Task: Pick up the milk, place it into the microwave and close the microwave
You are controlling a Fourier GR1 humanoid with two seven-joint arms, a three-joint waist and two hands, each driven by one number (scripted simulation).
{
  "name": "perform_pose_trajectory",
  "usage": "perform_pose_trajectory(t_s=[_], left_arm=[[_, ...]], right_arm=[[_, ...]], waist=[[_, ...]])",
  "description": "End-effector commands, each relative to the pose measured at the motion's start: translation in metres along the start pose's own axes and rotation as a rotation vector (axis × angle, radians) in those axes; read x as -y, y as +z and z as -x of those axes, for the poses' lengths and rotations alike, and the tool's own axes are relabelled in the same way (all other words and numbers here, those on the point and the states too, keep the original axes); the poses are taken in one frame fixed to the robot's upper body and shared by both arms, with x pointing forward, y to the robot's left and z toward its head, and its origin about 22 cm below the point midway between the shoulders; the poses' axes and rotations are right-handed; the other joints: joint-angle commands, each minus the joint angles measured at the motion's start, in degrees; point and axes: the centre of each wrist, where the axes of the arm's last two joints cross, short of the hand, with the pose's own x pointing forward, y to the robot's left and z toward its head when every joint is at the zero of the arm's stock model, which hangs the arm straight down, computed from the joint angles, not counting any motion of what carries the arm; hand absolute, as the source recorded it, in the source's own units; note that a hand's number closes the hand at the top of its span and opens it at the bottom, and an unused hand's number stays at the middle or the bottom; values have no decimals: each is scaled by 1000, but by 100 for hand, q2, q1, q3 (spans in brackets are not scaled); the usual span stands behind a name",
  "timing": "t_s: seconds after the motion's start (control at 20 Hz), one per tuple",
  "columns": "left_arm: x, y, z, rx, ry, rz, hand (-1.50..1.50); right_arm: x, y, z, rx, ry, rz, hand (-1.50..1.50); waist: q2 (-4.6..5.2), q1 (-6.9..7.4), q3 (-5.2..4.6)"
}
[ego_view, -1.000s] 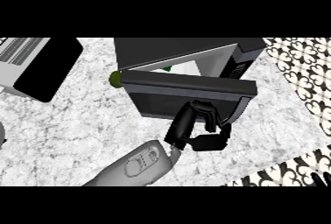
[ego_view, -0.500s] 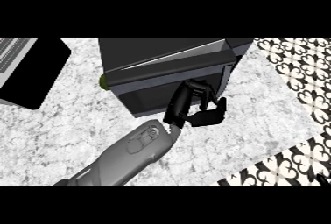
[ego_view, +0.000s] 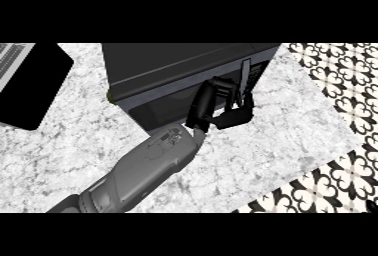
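Note:
The dark microwave (ego_view: 177, 65) stands at the back middle of the marble counter (ego_view: 280, 150), and its door (ego_view: 166, 107) lies flush with the body. My left hand (ego_view: 208, 102) rests against the door's front near the right end, beside the pale door handle (ego_view: 244, 75). Its fingers (ego_view: 235, 116) are relaxed, touch the door, and hold nothing. The grey forearm (ego_view: 151, 165) comes in from the lower left. No milk shows in this view. My right hand is almost out of the picture.
A flat black panel (ego_view: 29, 85) lies on the counter at the left, with a grey ribbed object (ego_view: 13, 52) behind it. Something small and green (ego_view: 109, 95) peeks out at the microwave's left corner. The counter's edge and patterned floor (ego_view: 339, 85) run along the right.
The microwave door has swung from partly open to shut, with my left hand following it inward. The inside of the microwave no longer shows.

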Motion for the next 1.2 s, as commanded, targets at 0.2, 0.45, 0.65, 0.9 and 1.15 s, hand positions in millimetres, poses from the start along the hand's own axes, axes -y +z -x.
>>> perform_pose_trajectory(t_s=[0.2,0.45,0.65,0.9,1.15], left_arm=[[-6,-14,-4,23,13,-35,150],[-5,-15,-3,37,13,-39,150],[-6,-17,-1,42,7,-44,150],[-7,-18,-1,52,20,-56,150],[-7,-19,0,47,19,-64,150]], right_arm=[[1,-12,-12,59,-12,-69,-150],[-2,-10,-14,46,-58,-72,-150],[-2,-10,-17,44,-77,-70,-150],[-2,-11,-24,19,-72,-89,-150],[-2,-12,-27,25,-89,-95,-150]], waist=[[31,-152,6],[47,-229,19],[54,-199,24],[34,-261,9],[50,-323,25]])
